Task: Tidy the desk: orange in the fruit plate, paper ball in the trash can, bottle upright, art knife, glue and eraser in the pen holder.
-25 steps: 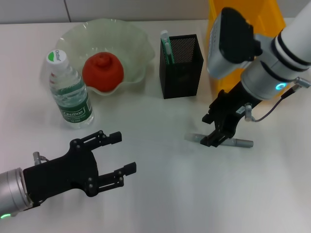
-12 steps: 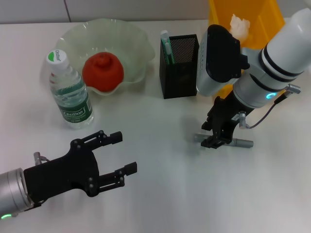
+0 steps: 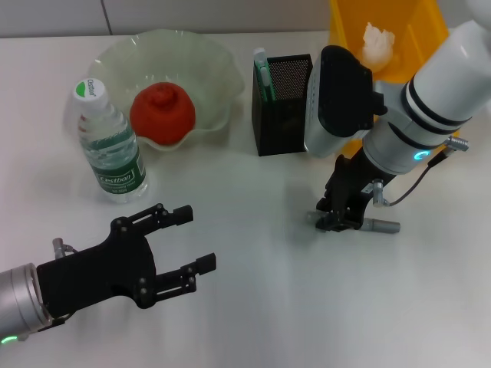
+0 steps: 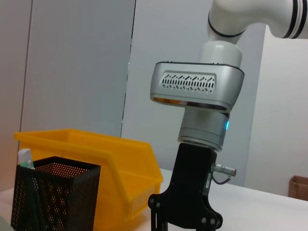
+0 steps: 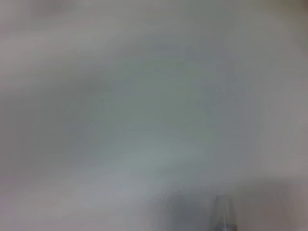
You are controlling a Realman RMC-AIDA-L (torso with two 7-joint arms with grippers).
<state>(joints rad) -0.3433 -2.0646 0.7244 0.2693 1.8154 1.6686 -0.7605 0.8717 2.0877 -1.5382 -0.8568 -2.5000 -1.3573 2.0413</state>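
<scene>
The grey glue (image 3: 379,225) lies flat on the white table. My right gripper (image 3: 336,219) is down on its left part, that end sticking out past the fingers; the same gripper (image 4: 185,217) shows in the left wrist view. A blurred glue tip (image 5: 224,214) appears in the right wrist view. The orange (image 3: 163,113) rests in the fruit plate (image 3: 115,57). The bottle (image 3: 112,146) stands upright beside the plate. The art knife (image 3: 263,73) stands in the pen holder (image 3: 285,96). The paper ball (image 3: 377,37) lies in the trash can (image 3: 420,23). The eraser is out of view. My left gripper (image 3: 198,239) hovers open at the front left.
The pen holder (image 4: 53,197) and trash can (image 4: 110,163) stand close behind my right gripper. The bottle and the plate lie beyond my left gripper. Bare table surface (image 3: 268,307) stretches between the two arms.
My right gripper has turned a little and lowered onto the glue. As the arm swung aside, the paper ball in the trash can came into view. The left arm has not moved.
</scene>
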